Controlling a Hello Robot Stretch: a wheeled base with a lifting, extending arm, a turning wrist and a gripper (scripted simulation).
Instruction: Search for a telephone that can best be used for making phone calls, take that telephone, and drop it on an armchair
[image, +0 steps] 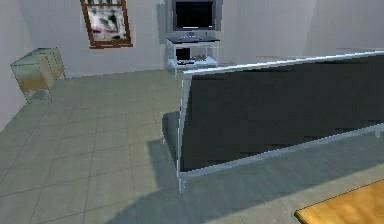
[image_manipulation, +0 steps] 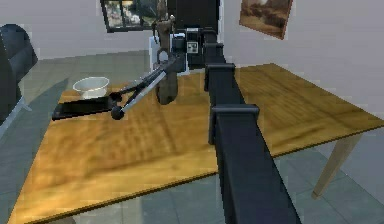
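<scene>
Claw (image_manipulation: 117, 106) at a dark flat thing (image_manipulation: 78, 108) on a wooden table (image_manipulation: 180, 135)
The thing lies flat at the claw's tips; whether the claw holds anything, I cannot tell. A white bowl (image_manipulation: 93, 86) stands near the tips, just behind the flat thing.

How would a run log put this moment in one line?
arm: out over wooden table | fingers: near dark flat thing, white bowl | held: cannot tell
</scene>
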